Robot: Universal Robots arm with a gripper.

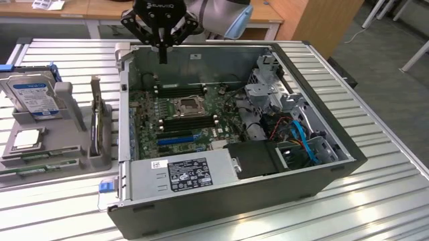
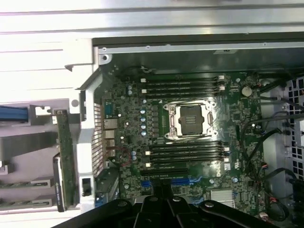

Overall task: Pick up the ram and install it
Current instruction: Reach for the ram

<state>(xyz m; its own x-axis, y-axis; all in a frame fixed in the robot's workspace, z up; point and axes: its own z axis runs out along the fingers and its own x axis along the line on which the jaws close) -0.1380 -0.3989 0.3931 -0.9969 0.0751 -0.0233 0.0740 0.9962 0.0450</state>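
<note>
The end effector [image 1: 162, 59], pressed together and empty, hangs over the computer case [image 1: 234, 211], while the ram [image 1: 40, 167] lies beside the case, not yet picked up, and I think grabbing needs it spread.

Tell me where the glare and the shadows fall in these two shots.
Exterior view: strong white glare on the ribbed table's near slats, the motherboard evenly lit inside the case. Wrist view: the table around the case washed out white, the motherboard dimmer, the gripper a black silhouette.

Black gripper [image 1: 162, 59], white lettering [image 1: 159, 6], grey arm [image 1: 211, 10], blue cap [image 1: 239, 22]
</note>
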